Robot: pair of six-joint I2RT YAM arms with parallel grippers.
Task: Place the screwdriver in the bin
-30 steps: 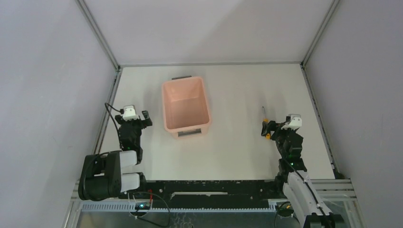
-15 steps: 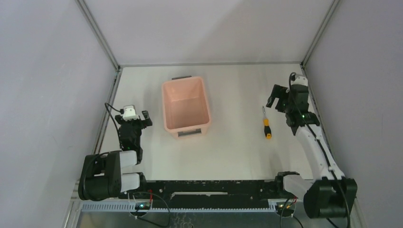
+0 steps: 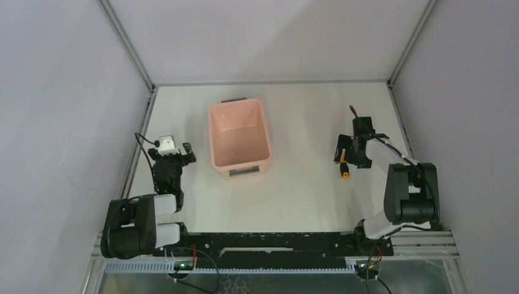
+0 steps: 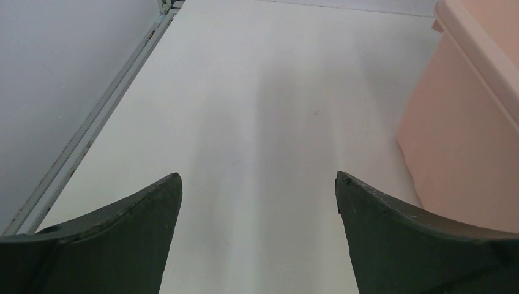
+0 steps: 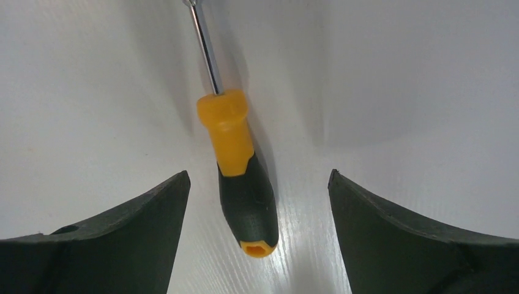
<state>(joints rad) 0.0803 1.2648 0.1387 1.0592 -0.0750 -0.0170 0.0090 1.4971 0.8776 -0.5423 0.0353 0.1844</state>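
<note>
The screwdriver (image 5: 245, 196) lies flat on the white table, with a black-and-orange handle and a thin metal shaft pointing away. My right gripper (image 5: 258, 174) is open and straddles the handle, with a gap on both sides. From above, the black part and orange butt of the screwdriver's handle show below my right gripper (image 3: 347, 157). The salmon-pink bin (image 3: 238, 138) stands empty, left of centre. My left gripper (image 3: 187, 153) is open and low beside the bin's left wall (image 4: 465, 122), holding nothing (image 4: 258, 176).
Grey enclosure walls and a metal frame rail (image 4: 92, 135) border the table on the left, back and right. The bin has a dark handle (image 3: 234, 99) at its far end and a label (image 3: 243, 172) at its near end.
My right arm has swung from the back right down over the screwdriver, so its jaws now straddle the handle. The screwdriver, the bin and my left arm have not moved.
</note>
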